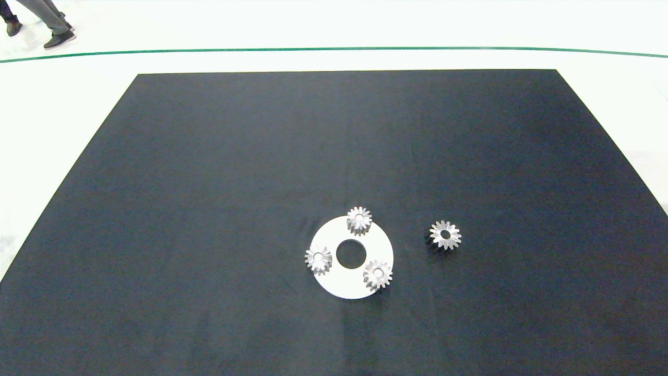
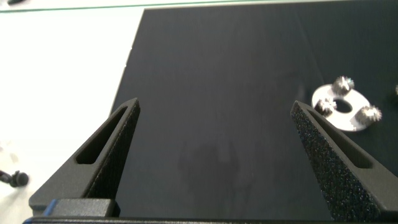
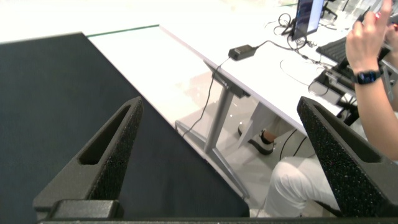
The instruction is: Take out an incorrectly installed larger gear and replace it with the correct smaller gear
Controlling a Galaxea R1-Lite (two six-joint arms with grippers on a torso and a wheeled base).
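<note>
Seen from the head camera, neither arm reaches over the black mat [image 1: 209, 209]. A white ring plate [image 1: 334, 282] lies near the front centre, carrying three small blunt-toothed gears: the far gear [image 1: 359, 220], the left gear [image 1: 318, 259] and the near-right gear [image 1: 377, 274]. The larger gear [image 1: 445, 234], with flared pointed teeth, lies flat on the mat just right of the plate, apart from it. A person's legs and shoes [image 1: 52, 26] show on the pale floor at far left, beyond a green line [image 1: 334, 49].

From the left wrist, the left gripper [image 2: 214, 134] hangs above bare mat, fingers spread wide and holding nothing, the plate well off.

From the right wrist, the right gripper [image 3: 221, 134] is likewise spread and empty, over the mat's edge; beyond stand a white desk [image 3: 267, 81] and a seated person [image 3: 367, 74].
</note>
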